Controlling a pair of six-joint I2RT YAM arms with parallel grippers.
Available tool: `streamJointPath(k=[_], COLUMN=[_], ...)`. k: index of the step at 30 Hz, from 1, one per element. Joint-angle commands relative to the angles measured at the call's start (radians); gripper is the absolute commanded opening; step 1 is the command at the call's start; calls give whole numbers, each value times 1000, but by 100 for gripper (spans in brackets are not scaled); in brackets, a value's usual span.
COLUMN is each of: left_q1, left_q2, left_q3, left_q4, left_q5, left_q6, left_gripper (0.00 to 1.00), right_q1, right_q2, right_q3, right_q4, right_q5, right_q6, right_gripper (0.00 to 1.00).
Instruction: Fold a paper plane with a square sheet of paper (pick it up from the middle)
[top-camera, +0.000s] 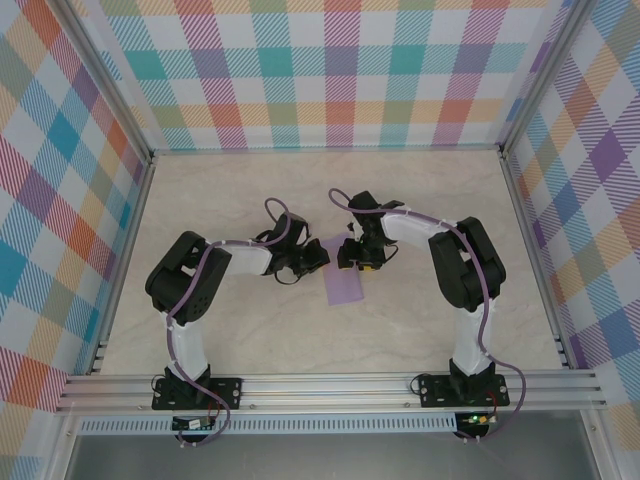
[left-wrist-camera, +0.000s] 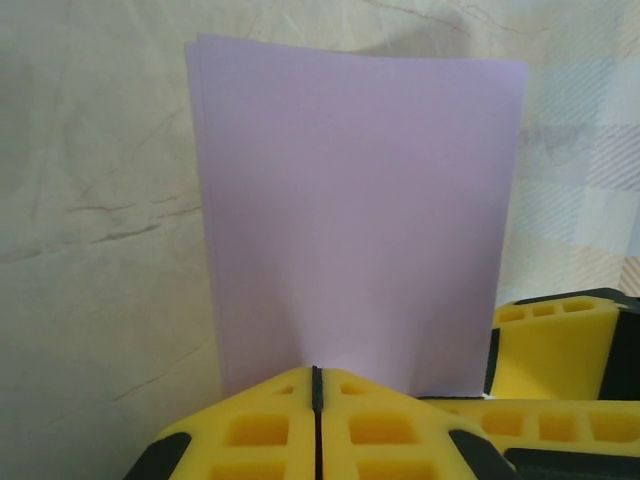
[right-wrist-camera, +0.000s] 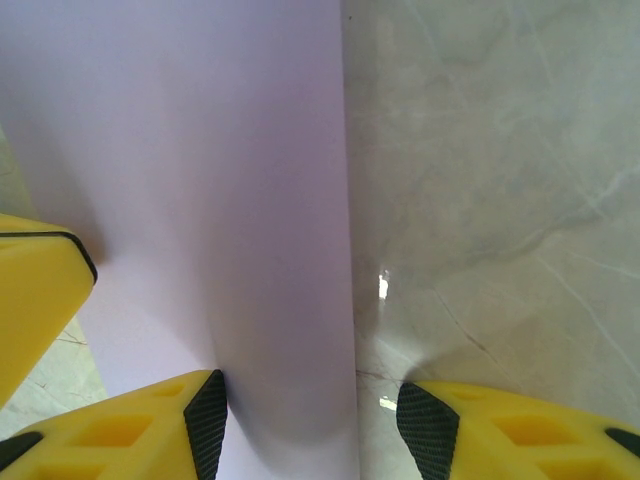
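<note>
Yellow-fingered, my left claw (left-wrist-camera: 316, 372) was pressed together on the near edge of the square sheet of paper (left-wrist-camera: 360, 200). The sheet looked doubled over, two layers showing at its left edge, and lay mid-way across the marbled surface (left-wrist-camera: 90, 200) between the arms. My right claw (right-wrist-camera: 310, 410) stood spread, straddling the sheet's long edge without gripping it. I judged the risks as these: dragging the pinch could slide the thin layers apart and skew the crease, and the claws sat close enough to collide.
</note>
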Motion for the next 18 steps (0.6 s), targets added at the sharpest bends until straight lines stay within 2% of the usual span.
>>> streamJointPath(k=[1, 8, 13, 18], left_q1=[-18, -20, -20, -21], left_q2=[24, 54, 81, 93], left_q3=[22, 47, 40, 34], left_q4=[-49, -199, -299, -324], left_q5=[2, -27, -62, -74], left_q6=[23, 61, 79, 77], left_gripper=[6, 3, 2, 1], right_q1=[-15, -15, -15, -15], right_q2=[156, 120, -6, -153], right_q3=[-75, -82, -79, -85], right_q4=[40, 46, 53, 53], right_q5=[142, 121, 56, 41], right_q6=[-37, -22, 8, 47], right_gripper=[56, 57, 60, 62])
